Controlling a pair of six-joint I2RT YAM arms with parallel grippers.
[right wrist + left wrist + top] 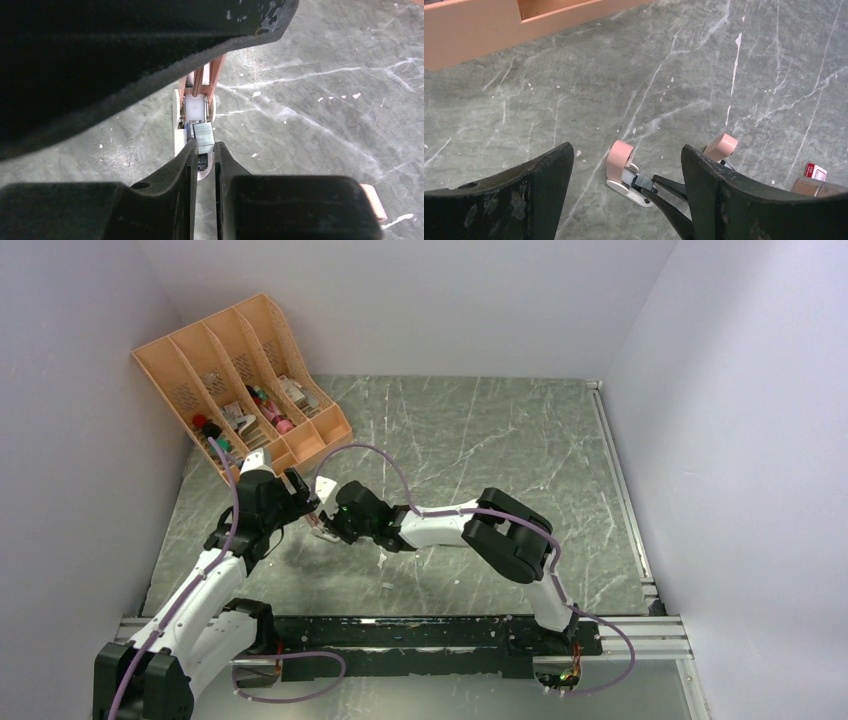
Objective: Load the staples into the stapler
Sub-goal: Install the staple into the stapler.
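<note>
The pink stapler (pixel 620 159) lies open on the marble table, its white base and magazine channel (pixel 195 107) showing; in the top view it (pixel 322 527) is mostly covered by the grippers. My right gripper (pixel 205 148) is shut on a short silvery strip of staples (pixel 203 136), holding it at the end of the channel. Its thin fingertips (pixel 669 186) show at the stapler. My left gripper (pixel 626 149) is open and empty, its fingers wide apart just above the stapler. The red-and-white staple box (pixel 815 171) lies to the right.
An orange file organizer (pixel 240 380) with small items stands at the back left; its front wall (pixel 474 30) is close by. A second pink piece (pixel 720 146) sits beside the left gripper's right finger. Grey walls enclose the table.
</note>
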